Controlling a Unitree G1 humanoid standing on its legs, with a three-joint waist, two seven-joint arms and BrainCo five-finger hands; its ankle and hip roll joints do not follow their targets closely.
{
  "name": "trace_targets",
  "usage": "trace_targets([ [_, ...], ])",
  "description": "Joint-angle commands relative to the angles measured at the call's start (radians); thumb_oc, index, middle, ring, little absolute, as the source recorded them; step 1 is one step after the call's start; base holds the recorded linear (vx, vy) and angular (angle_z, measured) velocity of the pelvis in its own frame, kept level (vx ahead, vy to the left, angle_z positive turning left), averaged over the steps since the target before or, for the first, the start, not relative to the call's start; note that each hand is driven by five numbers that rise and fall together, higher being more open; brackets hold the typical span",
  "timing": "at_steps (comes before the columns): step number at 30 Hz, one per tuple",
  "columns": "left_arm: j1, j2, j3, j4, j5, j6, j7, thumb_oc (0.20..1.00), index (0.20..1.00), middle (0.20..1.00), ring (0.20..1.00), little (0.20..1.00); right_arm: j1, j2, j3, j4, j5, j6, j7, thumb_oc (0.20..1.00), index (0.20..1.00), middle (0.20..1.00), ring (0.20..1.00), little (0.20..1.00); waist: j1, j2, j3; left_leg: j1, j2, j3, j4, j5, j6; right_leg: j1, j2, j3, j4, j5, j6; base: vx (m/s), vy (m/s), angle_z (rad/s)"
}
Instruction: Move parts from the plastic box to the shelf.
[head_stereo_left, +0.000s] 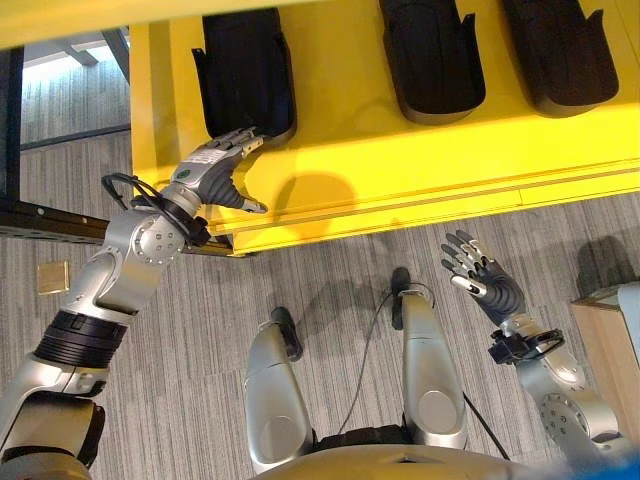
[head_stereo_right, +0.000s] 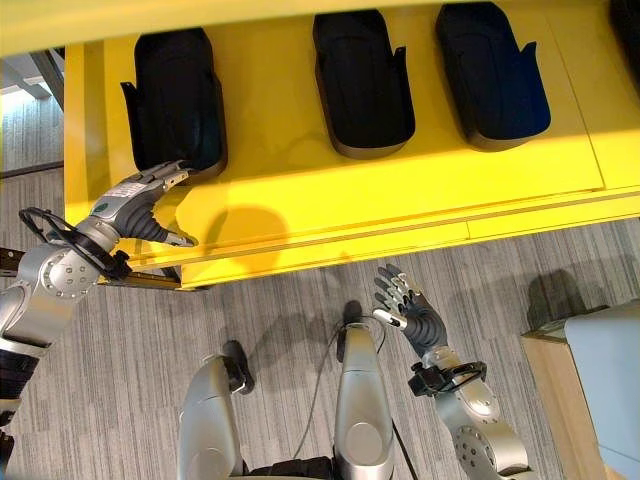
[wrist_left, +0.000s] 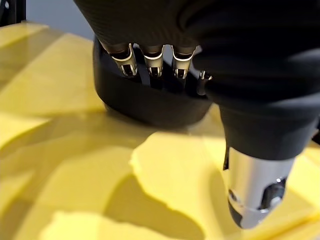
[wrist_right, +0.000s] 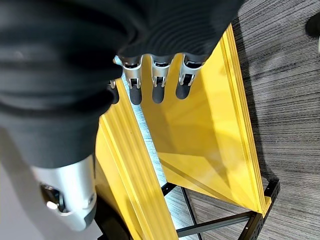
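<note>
Head views: four black moulded parts on the yellow shelf (head_stereo_left: 420, 170) — the leftmost part (head_stereo_left: 247, 75) has my left hand (head_stereo_left: 215, 165) at its near end, fingers straight and relaxed, touching its rim. My right hand (head_stereo_right: 410, 310) hangs over the floor, fingers spread, empty. Left wrist view: fingertips (wrist_left: 152, 62) rest against the part's near wall (wrist_left: 150, 102). I judge it rigid, light, smooth plastic — best held by the side walls.

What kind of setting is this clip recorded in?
Probably a workshop or factory-style test area: a yellow shelf on a dark metal frame holds a row of black moulded parts, over grey striped carpet.
</note>
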Motion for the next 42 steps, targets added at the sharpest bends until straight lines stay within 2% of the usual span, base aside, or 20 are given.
trace_targets([
  [1, -0.014, 0.078, 0.079, -0.093, -0.042, -0.066, 0.149, 1.0, 1.0, 1.0, 1.0, 1.0, 0.031, 0.023, -0.048, -0.039, 0.047, -0.066, 0.025, 1.0, 1.0, 1.0, 1.0, 1.0, 0.011, -0.005, -0.066, -0.047, 0.041, -0.056, -0.071, 0.127, -0.033, 0.093, -0.073, 0.045, 0.015, -0.006, 0.033, 0.0, 0.0, 0.0],
  [3, -0.018, 0.078, 0.089, -0.111, -0.049, -0.077, 0.163, 1.0, 1.0, 1.0, 1.0, 1.0, 0.032, 0.022, -0.05, -0.041, 0.049, -0.071, 0.025, 1.0, 1.0, 1.0, 1.0, 1.0, 0.011, -0.004, -0.067, -0.047, 0.041, -0.056, -0.071, 0.127, -0.033, 0.093, -0.073, 0.044, 0.016, -0.007, 0.033, 0.0, 0.0, 0.0],
  [11, -0.021, 0.088, 0.193, -0.214, -0.052, -0.119, 0.325, 1.0, 1.0, 1.0, 1.0, 1.0, 0.009, 0.013, -0.033, -0.047, 0.051, -0.119, 0.012, 1.0, 1.0, 1.0, 1.0, 1.0, 0.02, 0.0, -0.07, -0.042, 0.039, -0.058, -0.077, 0.129, -0.033, 0.097, -0.076, 0.041, 0.012, -0.006, 0.033, 0.0, 0.0, 0.0],
  [14, 0.011, 0.062, 0.224, -0.255, -0.065, -0.141, 0.376, 1.0, 1.0, 1.0, 1.0, 1.0, -0.003, 0.009, -0.031, -0.054, 0.052, -0.137, -0.007, 1.0, 1.0, 1.0, 1.0, 1.0, 0.022, -0.001, -0.067, -0.043, 0.039, -0.059, -0.076, 0.129, -0.033, 0.098, -0.073, 0.041, 0.013, -0.006, 0.033, 0.0, 0.0, 0.0],
  [20, 0.148, -0.026, 0.277, -0.363, -0.204, -0.225, 0.444, 1.0, 1.0, 1.0, 1.0, 1.0, -0.015, 0.002, -0.021, -0.07, 0.036, -0.172, -0.04, 1.0, 1.0, 1.0, 1.0, 1.0, 0.035, -0.006, -0.06, -0.039, 0.038, -0.066, -0.078, 0.134, -0.031, 0.11, -0.073, 0.036, 0.007, -0.002, 0.033, 0.0, 0.001, -0.01],
  [22, 0.175, -0.051, 0.27, -0.374, -0.25, -0.239, 0.435, 1.0, 1.0, 1.0, 1.0, 1.0, -0.017, 0.004, -0.018, -0.071, 0.036, -0.176, -0.047, 1.0, 1.0, 1.0, 1.0, 1.0, 0.035, -0.007, -0.06, -0.033, 0.038, -0.066, -0.083, 0.135, -0.031, 0.117, -0.073, 0.035, 0.001, 0.0, 0.034, 0.0, 0.0, 0.0],
  [23, 0.243, -0.103, 0.251, -0.389, -0.412, -0.279, 0.376, 1.0, 1.0, 1.0, 1.0, 1.0, -0.021, 0.007, -0.026, -0.072, 0.03, -0.182, -0.06, 1.0, 1.0, 1.0, 1.0, 1.0, 0.041, -0.012, -0.062, -0.021, 0.039, -0.07, -0.087, 0.137, -0.028, 0.131, -0.073, 0.032, -0.007, 0.004, 0.035, 0.01, 0.005, 0.04],
  [25, 0.3, -0.157, 0.214, -0.381, -0.575, -0.297, 0.308, 1.0, 1.0, 1.0, 1.0, 1.0, -0.025, 0.009, -0.027, -0.074, 0.019, -0.187, -0.066, 1.0, 1.0, 1.0, 1.0, 1.0, 0.043, -0.018, -0.068, -0.003, 0.041, -0.073, -0.099, 0.141, -0.026, 0.159, -0.074, 0.024, -0.026, 0.009, 0.037, 0.0, 0.0, 0.0],
  [26, 0.301, -0.157, 0.215, -0.381, -0.578, -0.297, 0.305, 1.0, 1.0, 1.0, 1.0, 1.0, -0.024, 0.009, -0.027, -0.074, 0.019, -0.186, -0.066, 1.0, 1.0, 1.0, 1.0, 1.0, 0.043, -0.018, -0.067, 0.0, 0.041, -0.073, -0.1, 0.141, -0.027, 0.162, -0.073, 0.023, -0.028, 0.01, 0.037, 0.04, 0.002, 0.03],
  [27, 0.335, -0.237, 0.144, -0.357, -0.786, -0.298, 0.242, 1.0, 1.0, 1.0, 1.0, 1.0, -0.04, 0.016, -0.018, -0.069, 0.002, -0.187, -0.076, 1.0, 1.0, 1.0, 1.0, 1.0, 0.045, -0.024, -0.08, 0.023, 0.04, -0.077, -0.114, 0.145, -0.023, 0.195, -0.071, 0.017, -0.05, 0.015, 0.04, 0.03, 0.002, 0.06],
  [28, 0.334, -0.237, 0.144, -0.355, -0.788, -0.299, 0.239, 1.0, 1.0, 1.0, 1.0, 1.0, -0.04, 0.015, -0.018, -0.069, 0.002, -0.187, -0.077, 1.0, 1.0, 1.0, 1.0, 1.0, 0.045, -0.024, -0.079, 0.025, 0.04, -0.078, -0.115, 0.145, -0.023, 0.197, -0.071, 0.016, -0.051, 0.015, 0.04, 0.04, 0.0, 0.08],
  [30, 0.394, -0.291, 0.088, -0.32, -0.93, -0.28, 0.165, 1.0, 1.0, 1.0, 1.0, 1.0, -0.05, 0.02, -0.01, -0.06, -0.013, -0.188, -0.078, 1.0, 1.0, 1.0, 1.0, 1.0, 0.049, -0.035, -0.093, 0.073, 0.042, -0.081, -0.14, 0.149, -0.022, 0.26, -0.065, 0.003, -0.091, 0.023, 0.044, 0.05, -0.003, 0.03],
  [31, 0.394, -0.291, 0.088, -0.32, -0.93, -0.28, 0.165, 1.0, 1.0, 1.0, 1.0, 1.0, -0.05, 0.02, -0.01, -0.06, -0.013, -0.188, -0.078, 1.0, 1.0, 1.0, 1.0, 1.0, 0.049, -0.035, -0.093, 0.074, 0.042, -0.081, -0.141, 0.149, -0.022, 0.26, -0.065, 0.003, -0.091, 0.023, 0.044, 0.06, 0.007, 0.0],
  [32, 0.407, -0.336, 0.041, -0.261, -1.063, -0.268, 0.134, 1.0, 1.0, 1.0, 1.0, 1.0, -0.059, 0.021, -0.003, -0.058, -0.027, -0.188, -0.082, 1.0, 1.0, 1.0, 1.0, 1.0, 0.049, -0.039, -0.108, 0.096, 0.041, -0.081, -0.164, 0.158, -0.02, 0.283, -0.061, -0.003, -0.114, 0.029, 0.046, 0.07, 0.015, -0.03],
  [33, 0.441, -0.354, 0.033, -0.218, -1.067, -0.254, 0.115, 1.0, 1.0, 1.0, 1.0, 1.0, -0.057, 0.02, -0.004, -0.045, -0.033, -0.187, -0.081, 1.0, 1.0, 1.0, 1.0, 1.0, 0.055, -0.043, -0.134, 0.134, 0.037, -0.08, -0.202, 0.168, -0.017, 0.325, -0.054, -0.011, -0.156, 0.041, 0.051, 0.07, 0.015, 0.0],
  [34, 0.441, -0.354, 0.033, -0.218, -1.067, -0.254, 0.115, 1.0, 1.0, 1.0, 1.0, 1.0, -0.057, 0.02, -0.004, -0.045, -0.033, -0.187, -0.081, 1.0, 1.0, 1.0, 1.0, 1.0, 0.055, -0.044, -0.134, 0.134, 0.036, -0.08, -0.203, 0.169, -0.017, 0.325, -0.055, -0.011, -0.157, 0.042, 0.051, 0.14, 0.047, 0.03],
  [35, 0.501, -0.399, 0.011, -0.113, -1.126, -0.23, 0.062, 1.0, 1.0, 1.0, 1.0, 1.0, -0.056, 0.031, -0.001, -0.018, -0.036, -0.178, -0.068, 1.0, 1.0, 1.0, 1.0, 1.0, 0.064, -0.048, -0.198, 0.226, 0.029, -0.065, -0.308, 0.199, -0.012, 0.408, -0.05, -0.03, -0.254, 0.064, 0.066, 0.09, 0.039, 0.02],
  [38, 0.54, -0.402, 0.015, -0.1, -1.131, -0.215, 0.038, 1.0, 1.0, 1.0, 1.0, 1.0, -0.048, 0.028, -0.007, -0.021, -0.042, -0.176, -0.055, 1.0, 1.0, 1.0, 1.0, 1.0, 0.067, -0.049, -0.232, 0.266, 0.024, -0.051, -0.368, 0.217, -0.008, 0.433, -0.046, -0.035, -0.302, 0.077, 0.073, 0.07, 0.031, -0.01],
  [40, 0.577, -0.411, 0.017, -0.066, -1.121, -0.21, 0.013, 1.0, 1.0, 1.0, 1.0, 1.0, -0.038, 0.035, -0.002, 0.0, -0.059, -0.167, -0.042, 1.0, 1.0, 1.0, 1.0, 1.0, 0.073, -0.049, -0.291, 0.325, 0.017, -0.034, -0.453, 0.246, -0.01, 0.485, -0.043, -0.051, -0.386, 0.096, 0.082, 0.07, 0.014, 0.04],
  [42, 0.587, -0.414, 0.021, -0.057, -1.117, -0.208, 0.008, 1.0, 1.0, 1.0, 1.0, 1.0, -0.033, 0.034, -0.003, 0.001, -0.063, -0.167, -0.04, 1.0, 1.0, 1.0, 1.0, 1.0, 0.074, -0.05, -0.306, 0.347, 0.015, -0.026, -0.482, 0.252, -0.01, 0.502, -0.044, -0.052, -0.411, 0.104, 0.086, 0.05, 0.013, -0.04],
])
